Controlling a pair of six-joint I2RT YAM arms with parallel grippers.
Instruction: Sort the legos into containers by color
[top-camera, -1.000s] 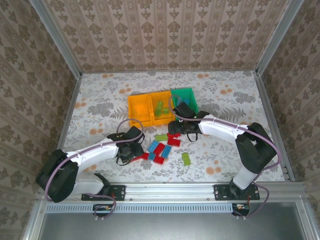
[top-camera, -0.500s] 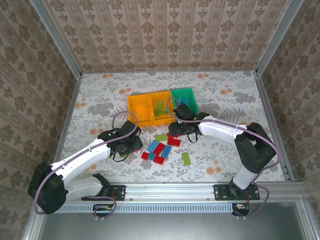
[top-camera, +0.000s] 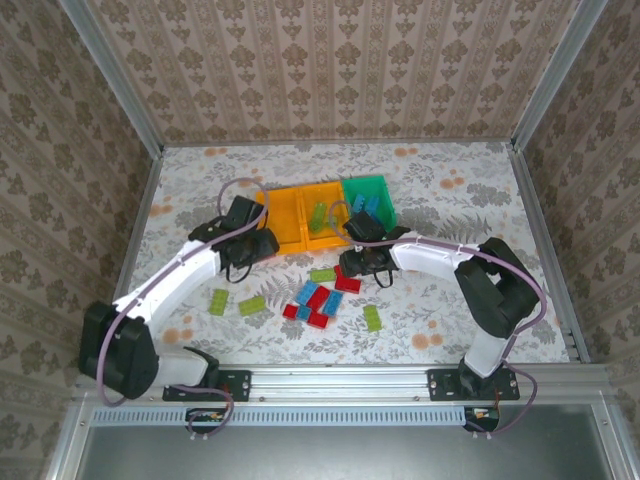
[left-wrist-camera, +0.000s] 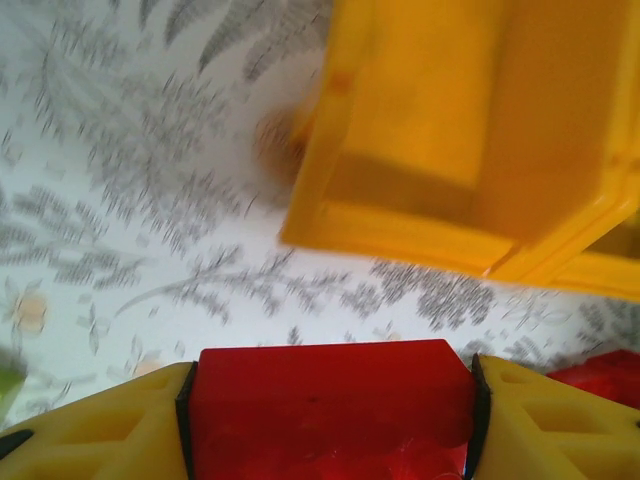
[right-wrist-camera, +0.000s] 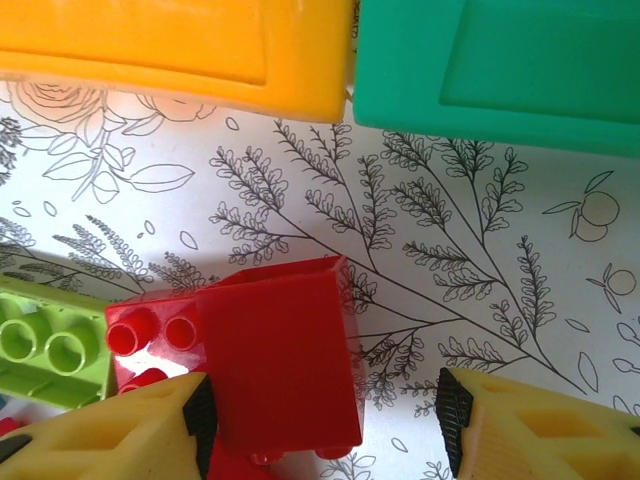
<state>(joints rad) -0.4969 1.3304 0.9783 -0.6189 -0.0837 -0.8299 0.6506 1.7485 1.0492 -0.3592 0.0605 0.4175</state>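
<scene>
My left gripper (left-wrist-camera: 330, 420) is shut on a red lego (left-wrist-camera: 330, 400) and hovers just short of the left orange container (left-wrist-camera: 470, 130); in the top view this gripper (top-camera: 250, 243) is at that bin's (top-camera: 280, 218) left front corner. My right gripper (right-wrist-camera: 328, 418) is open, low over the table, straddling another red lego (right-wrist-camera: 275, 360). Its left pad touches the brick; the right pad stands apart. In the top view the right gripper (top-camera: 362, 265) is just in front of the middle orange bin (top-camera: 322, 232) and the green bin (top-camera: 380, 188).
Loose red, blue and lime legos lie in a pile (top-camera: 318, 300) at the table's centre front. Lime bricks also lie at the left (top-camera: 218, 300) (top-camera: 251, 305) and right (top-camera: 372, 318). A lime brick (right-wrist-camera: 50, 350) and a studded red one (right-wrist-camera: 150, 335) sit beside my right gripper.
My left arm has carried the red lego from beside the pile up and back to the left orange bin. The right gripper's jaws have narrowed around their red brick.
</scene>
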